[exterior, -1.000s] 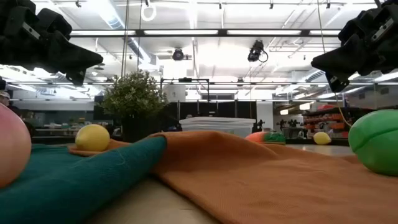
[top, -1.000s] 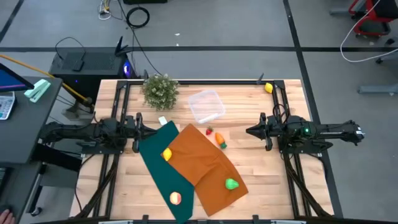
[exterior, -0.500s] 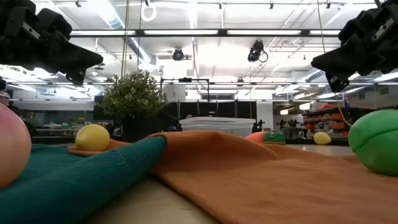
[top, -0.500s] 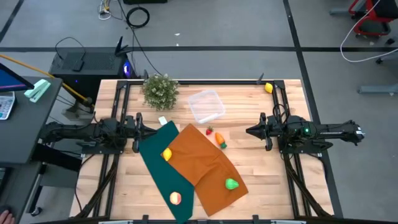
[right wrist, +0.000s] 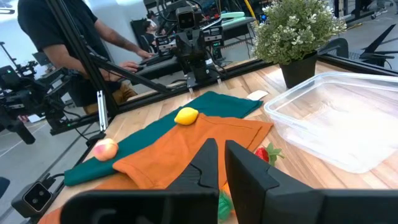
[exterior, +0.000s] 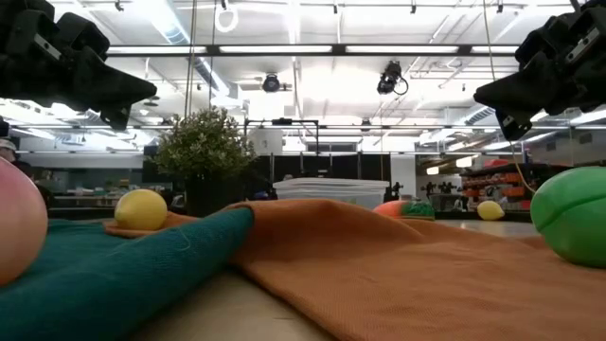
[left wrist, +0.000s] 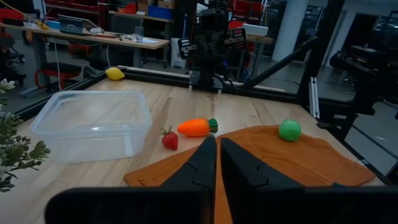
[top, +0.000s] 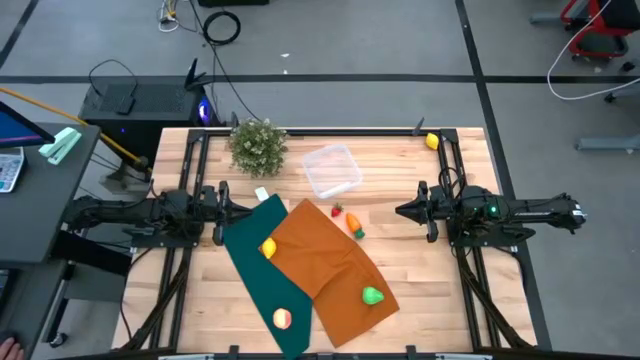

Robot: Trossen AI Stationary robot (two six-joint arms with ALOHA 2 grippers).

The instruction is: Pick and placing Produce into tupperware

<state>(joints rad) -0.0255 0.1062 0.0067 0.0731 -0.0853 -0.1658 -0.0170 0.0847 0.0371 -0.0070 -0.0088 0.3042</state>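
Left tool (top: 222,204), right tool (top: 403,211): fingers together, empty, hovering at counter (top: 420,270) sides. Tupperware (top: 332,170): empty, beside potted plant (top: 258,146). Toy carrot (top: 355,224), strawberry (top: 337,210) lie nearest; advise opening wide, descending squarely over carrot.

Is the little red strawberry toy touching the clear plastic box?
Apart. In the left wrist view, bare wood shows between the red strawberry toy and the clear plastic box.

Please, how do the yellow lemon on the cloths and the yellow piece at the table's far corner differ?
The lemon on the cloths lies at the seam of the green cloth and orange cloth; the corner lemon sits on bare wood beside the frame. The first is nearer the tupperware. Both are small and yellow.
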